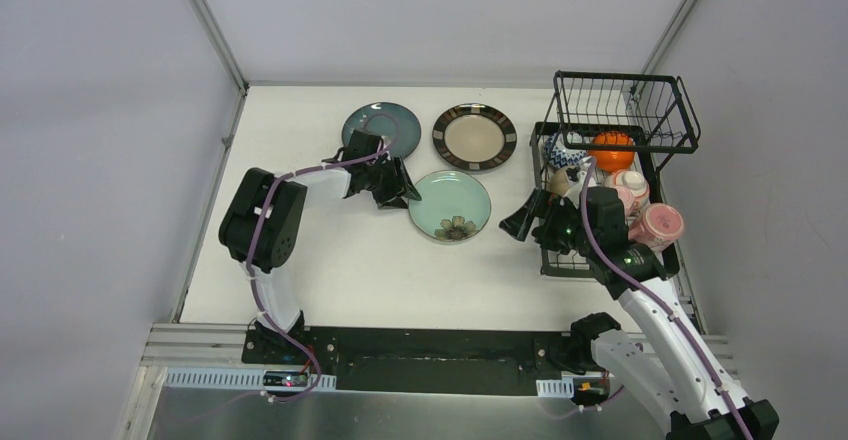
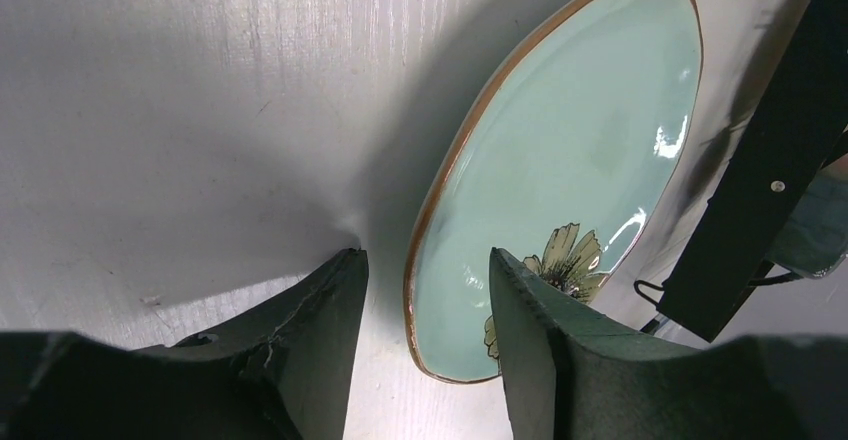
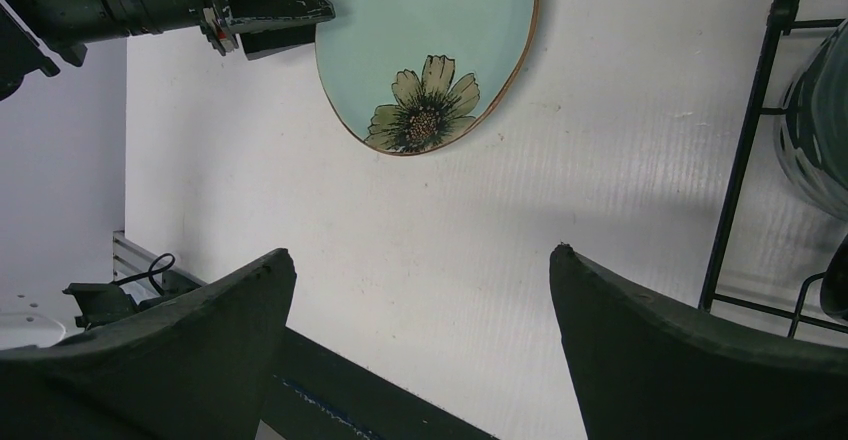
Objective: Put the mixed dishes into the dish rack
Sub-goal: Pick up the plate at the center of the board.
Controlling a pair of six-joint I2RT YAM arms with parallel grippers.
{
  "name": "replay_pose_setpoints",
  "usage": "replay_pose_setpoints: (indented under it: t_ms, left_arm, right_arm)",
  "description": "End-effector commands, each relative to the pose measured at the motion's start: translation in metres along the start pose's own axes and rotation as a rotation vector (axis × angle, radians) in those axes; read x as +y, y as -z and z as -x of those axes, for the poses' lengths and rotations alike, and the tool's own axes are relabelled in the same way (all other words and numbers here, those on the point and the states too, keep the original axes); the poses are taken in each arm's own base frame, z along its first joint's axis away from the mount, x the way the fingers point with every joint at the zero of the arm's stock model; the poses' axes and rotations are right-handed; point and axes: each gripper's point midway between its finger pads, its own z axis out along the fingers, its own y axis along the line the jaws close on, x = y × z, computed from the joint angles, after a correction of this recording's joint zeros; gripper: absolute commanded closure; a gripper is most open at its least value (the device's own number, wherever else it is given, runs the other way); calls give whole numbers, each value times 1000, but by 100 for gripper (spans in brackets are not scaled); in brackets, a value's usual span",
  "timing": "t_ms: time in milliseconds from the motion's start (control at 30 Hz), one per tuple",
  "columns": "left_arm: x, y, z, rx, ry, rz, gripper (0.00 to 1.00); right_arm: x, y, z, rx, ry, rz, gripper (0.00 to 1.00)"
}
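Left gripper [image 2: 425,255] agape astride mint plate [image 2: 570,140] rim

The white table [image 1: 330,260] carries a mint green flower plate [image 1: 450,205] at the left gripper [image 1: 405,198] fingertips, a dark teal plate [image 1: 385,120] and a dark-rimmed beige plate [image 1: 474,136] beyond it, and a black wire dish rack [image 1: 680,110] just right of the right gripper [image 1: 525,225].

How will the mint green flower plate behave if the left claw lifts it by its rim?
Likely slippery: the mint green plate shows glossy highlights, so the left claw may slide off its thin rim. It looks rigid ceramic, probably chipping if dropped. Lying flat on the table, it should scoot rather than roll when pushed.
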Motion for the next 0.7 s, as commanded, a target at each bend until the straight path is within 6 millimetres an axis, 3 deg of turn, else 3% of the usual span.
replay_pose_setpoints:
  t_ms: [0,333,667]
  left_arm:
    - [-14,-5,7,-20,-38,-42,51]
    - [-20,-6,-2,10,-58,-65,62]
    - [-23,17,-4,4,-125,-36,100]
  right_arm:
    - [14,0,14,-53,32,59,0]
    - [11,-5,12,-71,20,46,0]
    - [11,-3,21,-90,50,22,0]
